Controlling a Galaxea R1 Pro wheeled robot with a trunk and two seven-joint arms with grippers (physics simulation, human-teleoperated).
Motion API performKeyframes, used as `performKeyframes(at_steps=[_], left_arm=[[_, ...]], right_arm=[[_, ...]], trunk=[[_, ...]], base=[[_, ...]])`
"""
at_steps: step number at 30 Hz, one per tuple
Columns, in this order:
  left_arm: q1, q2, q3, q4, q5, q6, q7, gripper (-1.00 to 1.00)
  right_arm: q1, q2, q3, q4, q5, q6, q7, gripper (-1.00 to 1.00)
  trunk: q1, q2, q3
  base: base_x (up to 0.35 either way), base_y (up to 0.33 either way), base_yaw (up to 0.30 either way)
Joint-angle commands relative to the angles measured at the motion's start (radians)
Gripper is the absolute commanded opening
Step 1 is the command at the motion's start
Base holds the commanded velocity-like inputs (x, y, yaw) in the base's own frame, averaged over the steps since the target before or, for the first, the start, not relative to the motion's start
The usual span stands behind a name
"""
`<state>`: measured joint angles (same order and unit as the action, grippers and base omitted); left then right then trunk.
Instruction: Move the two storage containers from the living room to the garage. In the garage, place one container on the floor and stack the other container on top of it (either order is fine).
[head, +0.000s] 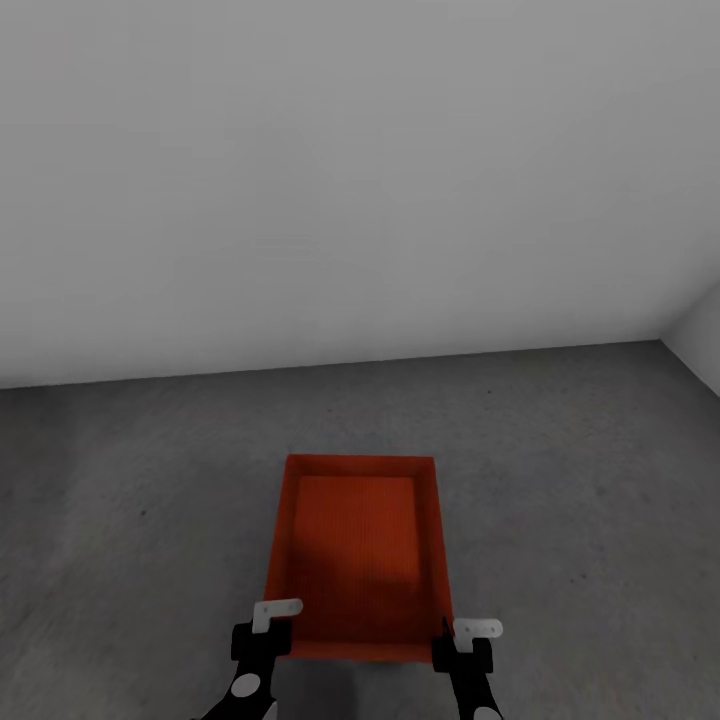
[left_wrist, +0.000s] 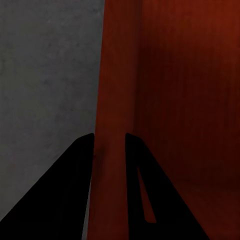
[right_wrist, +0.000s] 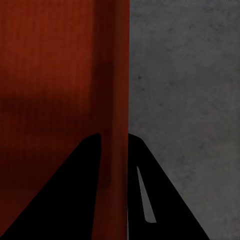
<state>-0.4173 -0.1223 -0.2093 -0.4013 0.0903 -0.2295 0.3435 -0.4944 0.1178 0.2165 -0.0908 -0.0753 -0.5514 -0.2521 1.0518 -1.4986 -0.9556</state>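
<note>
From the head view, the red bin (head: 358, 555) sits over the grey concrete floor (head: 580, 470), its long axis running straight away from the robot. The left gripper (head: 268, 632) and right gripper (head: 462, 640) pinch its near corners. In each wrist view, dark fingers (left_wrist: 75, 190) (right_wrist: 80, 190) clamp a thin side wall (left_wrist: 114, 125) (right_wrist: 120, 100).

A red-orange rectangular open-topped storage container (head: 360, 550) with thin plain walls sits upright and empty over the dark grey speckled concrete floor (head: 580, 480), its long axis pointing toward the plain white wall (head: 350, 180).
</note>
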Motion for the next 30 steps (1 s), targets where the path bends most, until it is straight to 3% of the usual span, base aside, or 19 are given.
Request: performKeyframes(at_steps=[1, 5, 16, 30], left_arm=[[0.000, 0.000, -0.005, 0.005, 0.034, -0.008, 0.014, -1.00], [0.000, 0.000, -0.005, 0.005, 0.034, -0.008, 0.014, -1.00], [0.000, 0.001, -0.005, 0.004, 0.034, -0.008, 0.014, -1.00], [0.000, 0.001, -0.005, 0.004, 0.034, -0.008, 0.014, -1.00]], right_arm=[[-0.001, 0.000, -0.006, -0.069, -0.027, -0.013, -0.007, -1.00], [-0.001, 0.000, -0.006, -0.069, -0.026, -0.014, -0.007, -1.00], [-0.001, 0.000, -0.006, -0.069, -0.026, -0.015, -0.007, -1.00], [-0.001, 0.000, -0.006, -0.069, -0.026, -0.014, -0.007, -1.00]], trunk=[[0.000, 0.000, -0.001], [0.000, 0.000, -0.001], [0.042, -0.077, -0.035], [0.042, -0.077, -0.035]], base=[[0.000, 0.000, 0.000], [0.000, 0.000, 0.000], [0.000, 0.000, 0.000], [0.000, 0.000, 0.000]])
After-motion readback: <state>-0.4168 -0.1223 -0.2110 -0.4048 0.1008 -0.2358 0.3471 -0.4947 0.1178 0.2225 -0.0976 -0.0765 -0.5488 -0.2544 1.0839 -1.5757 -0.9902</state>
